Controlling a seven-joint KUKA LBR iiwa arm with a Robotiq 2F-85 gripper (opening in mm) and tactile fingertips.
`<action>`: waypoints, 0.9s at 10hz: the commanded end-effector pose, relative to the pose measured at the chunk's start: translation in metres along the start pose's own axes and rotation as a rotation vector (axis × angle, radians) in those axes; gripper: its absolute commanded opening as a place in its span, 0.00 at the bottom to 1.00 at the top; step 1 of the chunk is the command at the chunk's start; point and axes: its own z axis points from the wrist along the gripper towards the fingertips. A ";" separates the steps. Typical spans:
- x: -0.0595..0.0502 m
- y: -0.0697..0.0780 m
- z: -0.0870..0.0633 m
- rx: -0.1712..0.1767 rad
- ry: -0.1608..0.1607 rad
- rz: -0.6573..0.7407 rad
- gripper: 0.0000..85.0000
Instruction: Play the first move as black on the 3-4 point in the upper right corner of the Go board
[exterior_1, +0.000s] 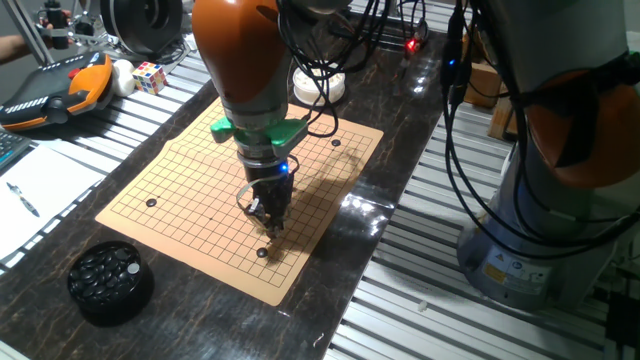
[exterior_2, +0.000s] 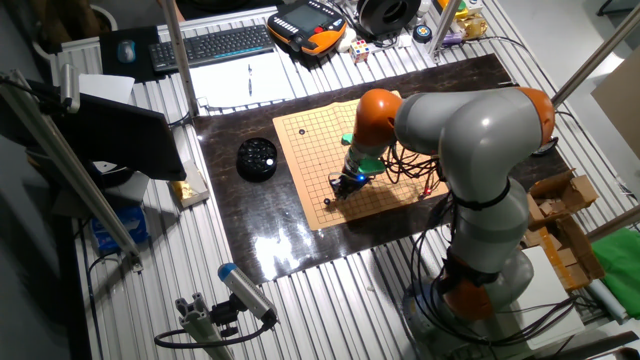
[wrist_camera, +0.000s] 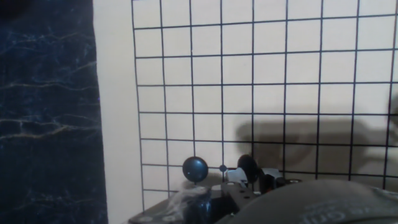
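Near the board's (exterior_1: 190, 190) front corner, close to its edge and the dark marble tabletop (exterior_1: 400, 150) beyond, the gripper (exterior_1: 270, 222) hangs low over the grid — open squares spread wide behind it. One black stone (wrist_camera: 194, 168) sits on the lines beside the fingertips in the hand view, a second dark one (wrist_camera: 247, 165) right at them; whether the jaws pinch it cannot be told. Orange and grey, the arm (exterior_2: 470, 130) bends down steeply from its base. A bowl of black stones (exterior_1: 108, 278) stands off the board's near-left corner.
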 end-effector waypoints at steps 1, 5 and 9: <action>0.000 0.000 0.000 0.002 -0.002 0.000 0.27; 0.000 0.001 -0.002 0.041 -0.013 -0.006 0.27; 0.004 0.007 -0.030 0.085 -0.017 0.012 0.28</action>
